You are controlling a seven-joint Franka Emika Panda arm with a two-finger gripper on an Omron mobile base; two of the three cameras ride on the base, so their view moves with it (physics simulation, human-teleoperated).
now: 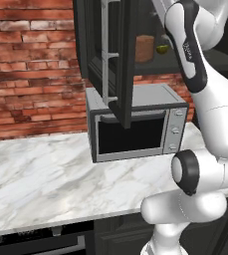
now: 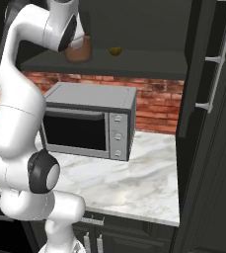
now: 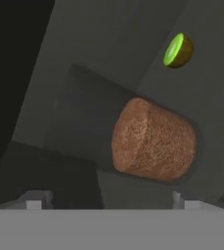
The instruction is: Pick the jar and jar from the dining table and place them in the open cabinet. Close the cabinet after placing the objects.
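A clear jar with reddish-brown grainy filling stands on the shelf inside the open black cabinet. My gripper is open, its two fingertips spread wide just short of the jar, touching nothing. From the left base the jar shows on the shelf behind the open door, with my forearm to its right. From the right base the jar sits right under my hand, partly covered by it. The dining table is out of view.
A small yellow-green fruit lies on the same shelf a little beyond the jar. A steel microwave stands on the marble counter below the cabinet. The other cabinet door, with its silver bar handle, stands open at the right.
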